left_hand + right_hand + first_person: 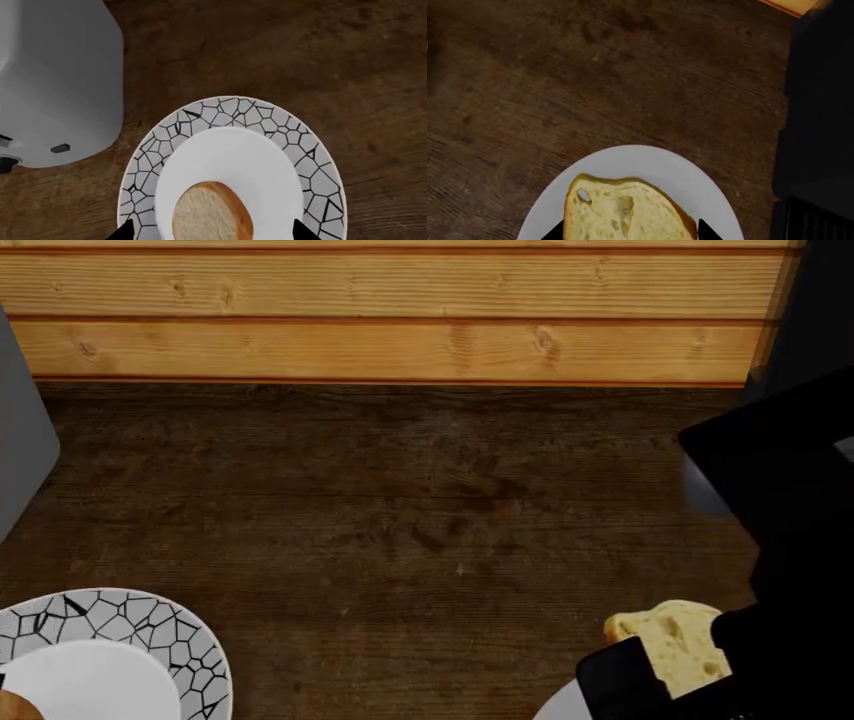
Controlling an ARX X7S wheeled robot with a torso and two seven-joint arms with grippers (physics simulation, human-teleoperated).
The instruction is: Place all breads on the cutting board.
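Pale slice (624,212) held up above plain white plate (694,175), gripped between tips of right pincer (627,232). Bread slice (212,212) on crackle-rimmed plate (233,112), between parted left pincer (212,235) tips; long axis cropped. Wide bare bench (427,510) ahead. White appliance (60,80) in left wrist and head views.

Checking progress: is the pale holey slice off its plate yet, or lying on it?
Off it. In the right wrist view the slice is held above the plain white plate, between the right gripper's fingertips. No cutting board in view.
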